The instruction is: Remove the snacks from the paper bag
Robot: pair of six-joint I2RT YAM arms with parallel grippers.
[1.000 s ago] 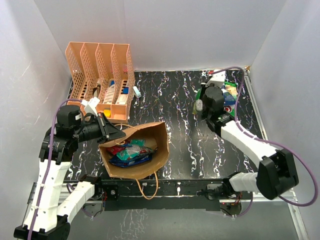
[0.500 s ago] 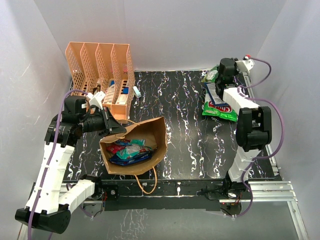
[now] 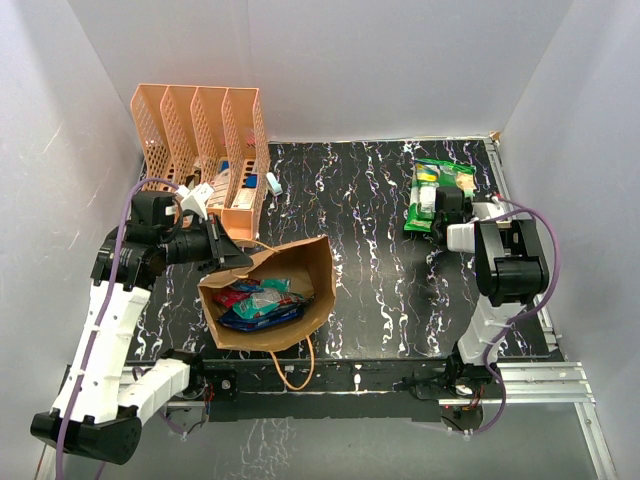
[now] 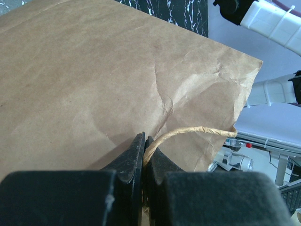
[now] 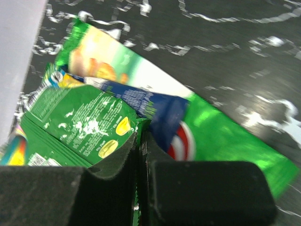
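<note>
Several snacks [image 3: 262, 303] deep inside paper bag [image 3: 321, 278], partly out of sight

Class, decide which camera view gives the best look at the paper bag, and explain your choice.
Top external: the whole paper bag shows, mouth open, packets inside. Left wrist shows only a creased brown side and the handle pinched in the left tool. Right wrist shows none of it.

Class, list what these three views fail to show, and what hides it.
Top external: lower snacks, buried inside the paper bag.
Left wrist: all its contents, behind the bag's brown side.
Right wrist: packet lettering, blurred; whether the fingers pinch the green packet edge, which they cover.
</note>
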